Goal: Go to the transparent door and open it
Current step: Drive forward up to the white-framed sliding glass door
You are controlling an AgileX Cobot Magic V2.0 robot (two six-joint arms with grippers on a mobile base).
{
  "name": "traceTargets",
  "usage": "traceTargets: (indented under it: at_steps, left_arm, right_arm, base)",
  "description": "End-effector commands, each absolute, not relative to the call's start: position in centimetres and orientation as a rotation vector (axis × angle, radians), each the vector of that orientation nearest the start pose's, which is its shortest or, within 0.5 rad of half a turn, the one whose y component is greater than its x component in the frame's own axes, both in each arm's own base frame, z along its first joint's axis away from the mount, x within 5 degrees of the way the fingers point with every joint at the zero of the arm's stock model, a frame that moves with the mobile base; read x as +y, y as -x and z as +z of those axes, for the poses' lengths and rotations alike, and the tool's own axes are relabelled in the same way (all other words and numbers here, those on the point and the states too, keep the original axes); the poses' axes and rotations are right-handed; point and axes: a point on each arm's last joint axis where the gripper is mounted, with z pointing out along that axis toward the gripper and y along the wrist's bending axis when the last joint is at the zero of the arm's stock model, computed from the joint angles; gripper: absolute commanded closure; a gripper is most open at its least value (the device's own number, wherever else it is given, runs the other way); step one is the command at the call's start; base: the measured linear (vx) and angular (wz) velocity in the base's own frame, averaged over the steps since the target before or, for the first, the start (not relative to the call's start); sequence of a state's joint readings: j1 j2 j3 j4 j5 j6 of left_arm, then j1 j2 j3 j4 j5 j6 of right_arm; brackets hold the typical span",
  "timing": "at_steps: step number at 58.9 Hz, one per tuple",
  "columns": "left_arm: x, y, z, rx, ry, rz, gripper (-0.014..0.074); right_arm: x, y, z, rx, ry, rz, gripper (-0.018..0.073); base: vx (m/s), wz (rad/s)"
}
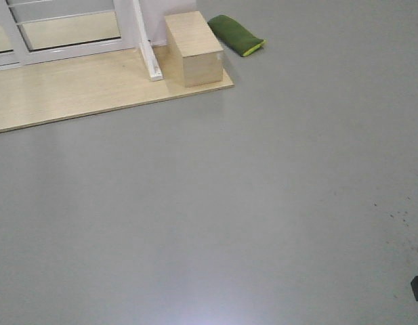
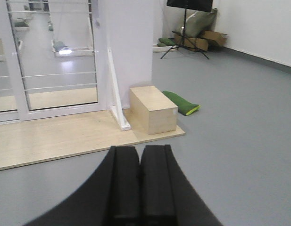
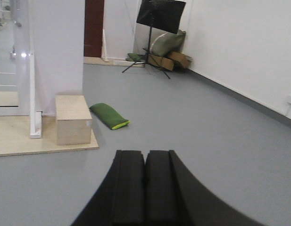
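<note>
Ahead and well away: tall clear-glass door in white frame (image 2: pixel 55 52), upright along far edge of pale wooden floor board (image 2: pixel 55 136), plain wooden box (image 2: pixel 152 109) at its right corner. Left black gripper (image 2: pixel 139 157) jaws pressed together, empty; right black gripper (image 3: pixel 145 160) likewise.

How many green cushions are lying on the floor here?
2. One green cushion lies beside the wooden box; a second green cushion lies far back near the black stand. Others may be out of sight.
</note>
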State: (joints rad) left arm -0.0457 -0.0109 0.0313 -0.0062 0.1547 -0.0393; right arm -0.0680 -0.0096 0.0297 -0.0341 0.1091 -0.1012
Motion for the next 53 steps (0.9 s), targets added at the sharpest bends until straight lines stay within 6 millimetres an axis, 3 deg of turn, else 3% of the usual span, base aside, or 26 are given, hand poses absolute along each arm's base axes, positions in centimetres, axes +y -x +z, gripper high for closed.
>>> traceTargets:
  at_steps: [1,53]
  left_arm:
    - [-0.29,-5.64,19.22,1.576,0.002,-0.082,0.0599]
    - [-0.29,-5.64,19.22,1.576,0.002,-0.082,0.0599]
  right_arm:
    - [-0.41,-5.57,20.08,1.517,0.062,-0.181,0.0566]
    - [-0.41,-5.57,20.08,1.517,0.062,-0.181,0.0566]
  base:
    - [0.40,0.50]
    - [0.42,0.39]
